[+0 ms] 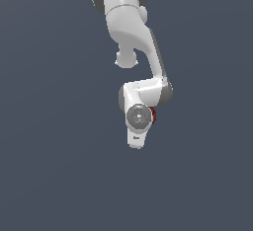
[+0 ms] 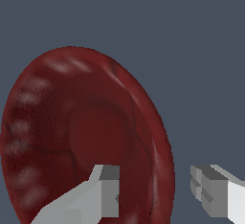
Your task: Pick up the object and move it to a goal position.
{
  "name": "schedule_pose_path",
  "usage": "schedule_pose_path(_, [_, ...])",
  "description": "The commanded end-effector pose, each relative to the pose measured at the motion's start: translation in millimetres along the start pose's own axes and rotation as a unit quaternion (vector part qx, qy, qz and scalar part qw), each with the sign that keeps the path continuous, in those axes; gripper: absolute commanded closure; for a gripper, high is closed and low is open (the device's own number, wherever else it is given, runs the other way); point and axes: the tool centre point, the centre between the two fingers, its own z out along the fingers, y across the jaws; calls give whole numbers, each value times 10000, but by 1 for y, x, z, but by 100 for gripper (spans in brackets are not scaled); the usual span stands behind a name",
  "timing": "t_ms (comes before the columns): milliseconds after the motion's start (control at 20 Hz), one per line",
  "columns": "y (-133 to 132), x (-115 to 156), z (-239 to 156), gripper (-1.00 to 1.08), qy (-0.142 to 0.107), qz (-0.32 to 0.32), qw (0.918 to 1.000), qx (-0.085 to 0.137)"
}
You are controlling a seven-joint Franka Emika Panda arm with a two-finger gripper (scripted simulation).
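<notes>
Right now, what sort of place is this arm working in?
Probably a bare simulated test scene, not a real room. A flat, featureless grey-blue ground fills both views, and the only things on it are the white arm, its gripper and one dark red object.

Support surface: flat, uniform dark slate-blue ground (image 1: 49, 175), no visible edges, seams or markings in either view. On it: one dark red, roundish bowl with pale highlights on its inside. In the wrist view the bowl overlaps one grey square-tipped finger (image 2: 107, 189); only a narrow strip of bare ground shows between the two fingers. Actual contact of bowl with ground cannot be confirmed.
</notes>
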Motion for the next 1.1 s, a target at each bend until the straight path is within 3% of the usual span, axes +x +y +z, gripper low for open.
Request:
schedule_pose_path(0, [0,0,5,-20,1,-5,10000,-3])
schedule_pose_path(50, [0,0,5,-20,1,-5,10000,-3])
schedule_pose_path(100, [0,0,5,108,1,-5,10000,-3])
schedule_pose_path(1050, [5,9,-6,108,1,-5,10000,-3])
